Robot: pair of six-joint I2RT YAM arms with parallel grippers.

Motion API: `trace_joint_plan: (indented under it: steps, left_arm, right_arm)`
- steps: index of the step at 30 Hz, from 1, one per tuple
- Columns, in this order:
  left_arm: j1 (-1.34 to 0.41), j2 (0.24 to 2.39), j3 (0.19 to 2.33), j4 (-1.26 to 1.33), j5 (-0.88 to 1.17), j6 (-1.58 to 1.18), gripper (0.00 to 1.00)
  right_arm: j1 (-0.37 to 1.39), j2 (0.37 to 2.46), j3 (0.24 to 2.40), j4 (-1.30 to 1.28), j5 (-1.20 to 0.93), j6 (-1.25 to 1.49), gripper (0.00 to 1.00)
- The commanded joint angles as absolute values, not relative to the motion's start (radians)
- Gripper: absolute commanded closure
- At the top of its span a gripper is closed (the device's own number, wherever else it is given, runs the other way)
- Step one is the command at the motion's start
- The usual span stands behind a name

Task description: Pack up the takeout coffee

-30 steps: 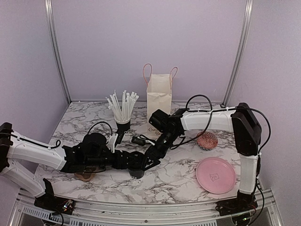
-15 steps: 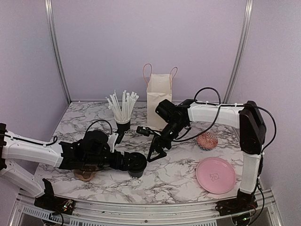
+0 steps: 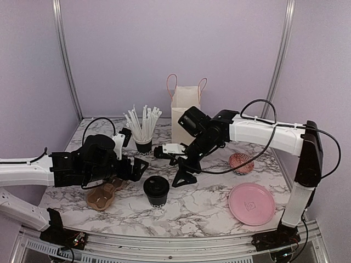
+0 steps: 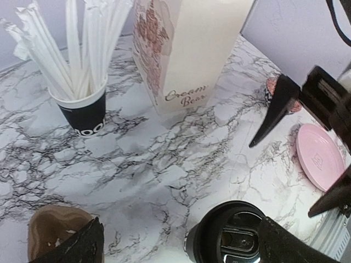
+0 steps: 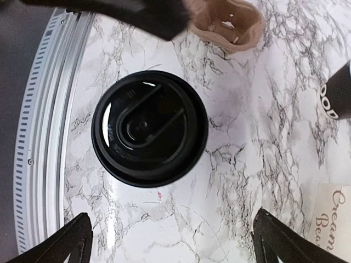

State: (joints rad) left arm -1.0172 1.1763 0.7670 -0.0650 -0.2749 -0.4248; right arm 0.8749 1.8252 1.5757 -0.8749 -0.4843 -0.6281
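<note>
Coffee (image 3: 156, 190): one cup, lid (image 5: 149, 129) on, upright on the tabletop (image 3: 211, 205) and held by nothing, with the tray (image 3: 103, 195) on its left and the plate (image 3: 251, 204) well apart on its right. My left end effector (image 4: 181, 222): fingers spread wide and empty, above and to the left of the coffee. My right end effector (image 5: 173, 213): fingers likewise apart and empty, looking down on the lid. Bag (image 3: 185, 118): upright at the back, mouth up, the straw cup (image 3: 143, 143) just beside it. Hazards, as I judge them: (1) My two end effectors flank the same cup at close quarters, and if both go in at once the fingers may strike each other or knock it over. (2) I cannot tell whether the lid is pressed fully home, so a grip on the lid alone might lift it off and leave the cup behind. (3) The wall is paper, and too hard a squeeze would buckle it and pop the lid. I cannot tell whether there is liquid inside, so I treat any tilt as a spill. (4) The bag is tall, narrow and probably light. If the cup catches its rim or handles (image 3: 186, 82), it could fold the mouth shut or push the bag over. (5) The straw cup stands on my left arm's way to the bag, and a careless swing would scatter the straws. (6) A low carry might clip the tray.
</note>
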Motion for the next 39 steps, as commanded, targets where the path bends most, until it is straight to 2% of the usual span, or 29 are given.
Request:
trace_joint_plan:
  steps: [1, 9, 23, 32, 36, 39]
  left_arm:
    - [-0.989, 1.124, 0.792, -0.169, -0.463, -0.436, 0.01]
    - [-0.957, 1.006, 0.731, -0.169, -0.469, -0.497, 0.01]
    - [-0.937, 0.913, 0.656, -0.170, -0.471, -0.532, 0.01]
    - [-0.934, 0.906, 0.626, -0.170, -0.460, -0.554, 0.01]
    - [-0.934, 0.904, 0.621, -0.169, -0.462, -0.561, 0.01]
    - [-0.933, 0.911, 0.626, -0.170, -0.458, -0.561, 0.01]
  right_arm:
    - [0.956, 1.870, 1.672, -0.831, -0.387, -0.689, 0.01]
    - [1.003, 2.016, 1.832, -0.894, -0.421, -0.673, 0.01]
    - [1.037, 2.045, 1.818, -0.922, -0.386, -0.670, 0.04]
    - [1.044, 2.050, 1.816, -0.929, -0.372, -0.663, 0.13]
    - [1.044, 2.053, 1.818, -0.941, -0.367, -0.658, 0.23]
    - [1.044, 2.052, 1.817, -0.952, -0.371, -0.656, 0.25]
